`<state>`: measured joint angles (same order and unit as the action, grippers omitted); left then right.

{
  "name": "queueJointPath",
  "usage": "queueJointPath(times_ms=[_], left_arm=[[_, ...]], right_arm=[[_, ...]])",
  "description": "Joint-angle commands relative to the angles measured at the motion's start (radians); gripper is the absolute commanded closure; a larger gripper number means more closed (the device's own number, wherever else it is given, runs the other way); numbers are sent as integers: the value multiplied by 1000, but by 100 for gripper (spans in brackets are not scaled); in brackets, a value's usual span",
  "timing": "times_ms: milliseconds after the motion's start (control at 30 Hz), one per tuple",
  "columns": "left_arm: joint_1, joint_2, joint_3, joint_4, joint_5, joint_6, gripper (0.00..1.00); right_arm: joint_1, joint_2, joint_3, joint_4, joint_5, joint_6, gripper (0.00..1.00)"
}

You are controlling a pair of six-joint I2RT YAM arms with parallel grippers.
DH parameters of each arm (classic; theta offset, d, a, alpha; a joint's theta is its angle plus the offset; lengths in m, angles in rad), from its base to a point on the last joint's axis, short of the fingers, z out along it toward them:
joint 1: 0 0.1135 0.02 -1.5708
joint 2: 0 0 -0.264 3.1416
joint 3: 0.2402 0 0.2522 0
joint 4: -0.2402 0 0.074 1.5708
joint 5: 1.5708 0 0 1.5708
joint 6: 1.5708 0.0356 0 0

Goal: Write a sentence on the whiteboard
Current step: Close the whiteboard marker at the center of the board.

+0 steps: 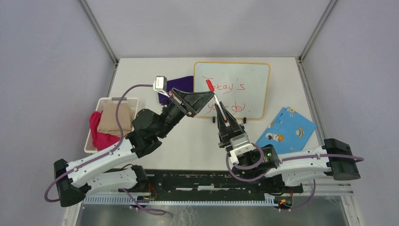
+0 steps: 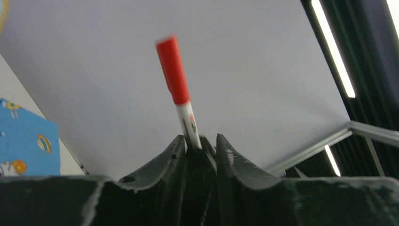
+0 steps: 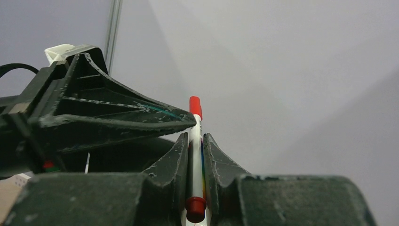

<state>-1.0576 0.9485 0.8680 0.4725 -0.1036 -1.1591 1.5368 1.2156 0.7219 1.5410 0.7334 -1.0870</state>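
The whiteboard (image 1: 254, 75) stands at the far middle of the table (image 1: 141, 75), and the sentence (image 1: 227, 87) is on it in red, two uneven lines that read roughly "Today's your day". The writing looks finished, so what seems left is putting the pen away. The marker (image 1: 217, 101) hangs over the board's near left part with its red cap (image 1: 210, 84) on, pointing far. Both arms are at it: the right gripper (image 1: 224, 123) is clamped on the near end of the barrel, and the left gripper (image 1: 214, 95) is open around it just below the cap. A purple cloth (image 1: 181, 84) lies left of the board, a blue patterned sheet (image 1: 287, 129) near right, a white basket (image 1: 113, 123) of cloths far left
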Motion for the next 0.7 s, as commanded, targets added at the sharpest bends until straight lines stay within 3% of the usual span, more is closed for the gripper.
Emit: queueJointPath(times_ms=[0,133,267,400,500,667], left_arm=[[-30,-14,6,-18,107,69,49],[-30,-29,8,-30,80,95,28],[-30,-66,19,-84,-16,150,14],[-28,-89,71,-154,-109,258,10],[-26,-72,145,-191,-118,360,10],[-22,-18,222,-185,-87,403,10]], right_arm=[[-15,-34,4,292,4,54,100],[-15,-71,-21,260,-4,98,100],[-15,-125,-62,210,-9,150,100],[-15,-223,-115,75,-42,250,100],[-15,-285,-152,-10,-57,327,100],[-15,-358,-189,-86,-94,410,100]])
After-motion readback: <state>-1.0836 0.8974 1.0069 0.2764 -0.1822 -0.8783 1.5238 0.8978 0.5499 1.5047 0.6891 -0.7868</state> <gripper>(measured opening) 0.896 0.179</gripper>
